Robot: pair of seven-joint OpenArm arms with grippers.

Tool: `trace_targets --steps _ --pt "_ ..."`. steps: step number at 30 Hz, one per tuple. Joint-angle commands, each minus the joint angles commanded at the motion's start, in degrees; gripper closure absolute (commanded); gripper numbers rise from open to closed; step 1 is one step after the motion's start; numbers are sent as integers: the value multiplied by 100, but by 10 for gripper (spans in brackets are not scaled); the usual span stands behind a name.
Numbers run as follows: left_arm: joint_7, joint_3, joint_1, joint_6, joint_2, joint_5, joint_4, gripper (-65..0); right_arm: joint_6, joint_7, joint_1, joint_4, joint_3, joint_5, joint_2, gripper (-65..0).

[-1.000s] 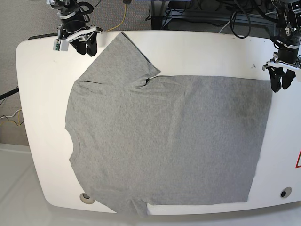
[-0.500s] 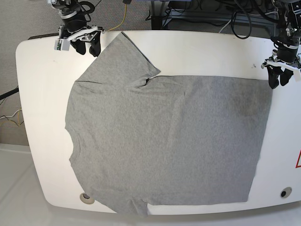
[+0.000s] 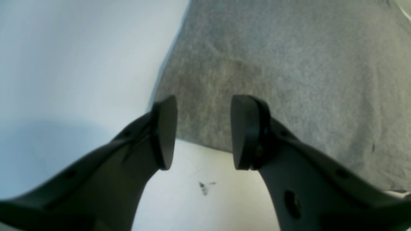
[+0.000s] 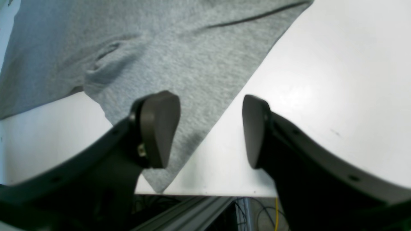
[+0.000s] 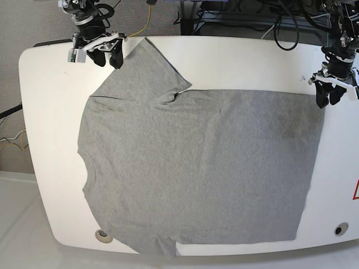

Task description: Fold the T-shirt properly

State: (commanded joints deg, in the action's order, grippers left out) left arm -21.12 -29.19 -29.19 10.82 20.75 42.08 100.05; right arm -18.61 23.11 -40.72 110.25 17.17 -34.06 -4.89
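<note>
t-shirt [image 5: 202,168] is lying flat on the white table [image 5: 50,112], plain grey side up, no lettering showing. collar end is pointing to the left of the base view, hem running down the right side. one sleeve is reaching toward the far edge of the table; the other is hanging partly over the near edge at the bottom.

right gripper [image 5: 105,55] is hovering at the tip of the upper sleeve. in the right wrist view its jaws are standing apart around the sleeve's pointed corner [image 4: 192,106], with nothing pinched between the pads; the cloth below is resting on the table, the corner ending just at the table edge.

left gripper [image 5: 328,96] is hanging at the far hem corner of the shirt. in the left wrist view its pads [image 3: 165,131] are also spread, and the hem corner [image 3: 205,122] is showing in the gap, flat on the table and not gripped. a small dark mark [image 3: 203,187] is sitting on the table just beside the hem.
</note>
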Motion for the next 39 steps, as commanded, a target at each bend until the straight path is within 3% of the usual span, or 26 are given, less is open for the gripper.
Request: trace_targets --steps 7,9,15,23,39 --pt "9 -21 -12 -15 -16 3 -87 -235 9 20 -7 -27 -125 48 3 -358" --pt "269 20 -14 6 61 -12 -145 -251 40 5 -16 41 -122 33 -11 -348" --pt "479 25 -12 6 106 -12 -355 -260 54 5 -22 66 -142 54 -13 -330" --pt "684 17 48 65 193 29 -717 -262 34 32 -5 82 -201 89 10 -362" --pt "557 25 162 66 154 42 -760 -261 88 72 99 -93 -412 40 22 -354"
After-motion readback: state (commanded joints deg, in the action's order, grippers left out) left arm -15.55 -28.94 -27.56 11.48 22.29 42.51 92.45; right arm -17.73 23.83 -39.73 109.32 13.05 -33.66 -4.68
